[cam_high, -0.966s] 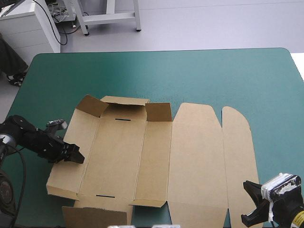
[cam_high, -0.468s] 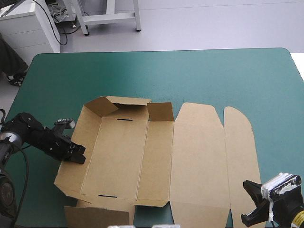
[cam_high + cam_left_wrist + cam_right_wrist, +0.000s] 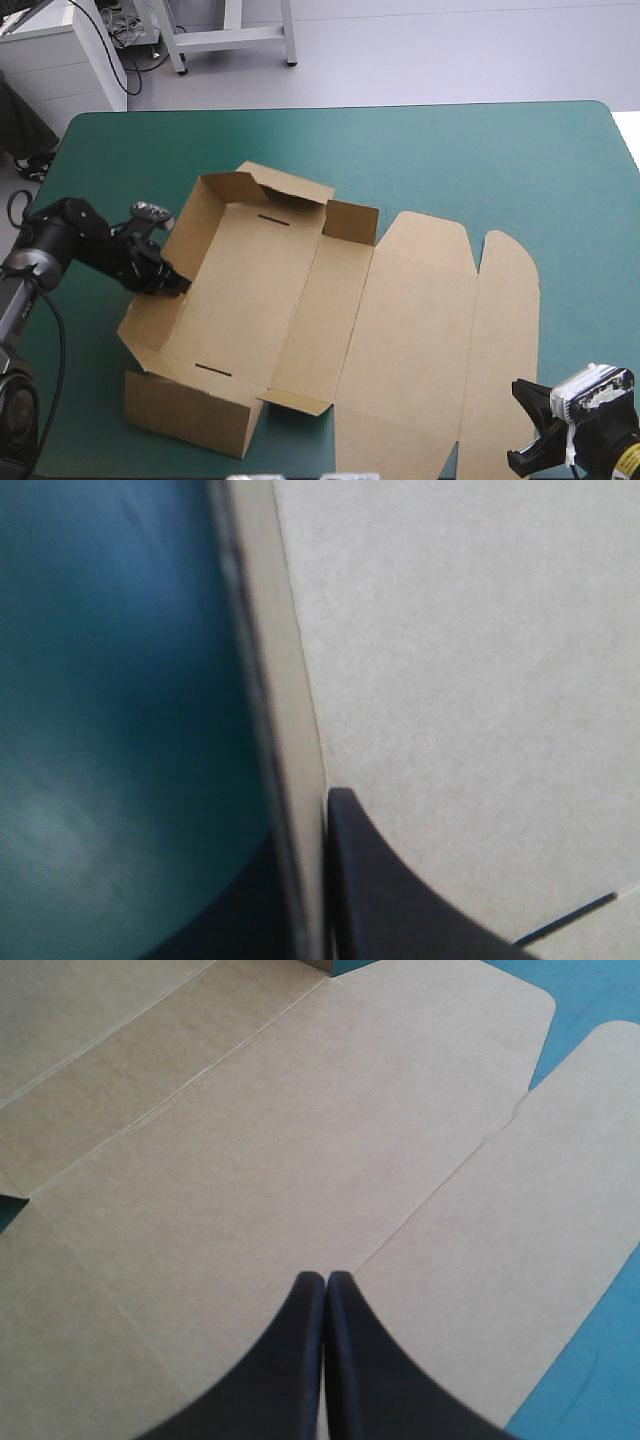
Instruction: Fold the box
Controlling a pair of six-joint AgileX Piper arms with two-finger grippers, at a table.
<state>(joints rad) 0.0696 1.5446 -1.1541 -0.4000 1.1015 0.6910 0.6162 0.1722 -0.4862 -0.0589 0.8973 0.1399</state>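
Teal-green cover [image 3: 450,150]: bare beyond the box on its far and right sides, nothing there to snag. Box [image 3: 300,300] lies toward the cover's near edge, tray walls raised, lid panels flat to the right. The left gripper [image 3: 172,284] pinches the top edge of the box's left wall [image 3: 150,322]. My judgement: turn the whole box clockwise on the table by that wall. Right gripper [image 3: 325,1280], fingers pressed together, hovers over the lid's near corner.
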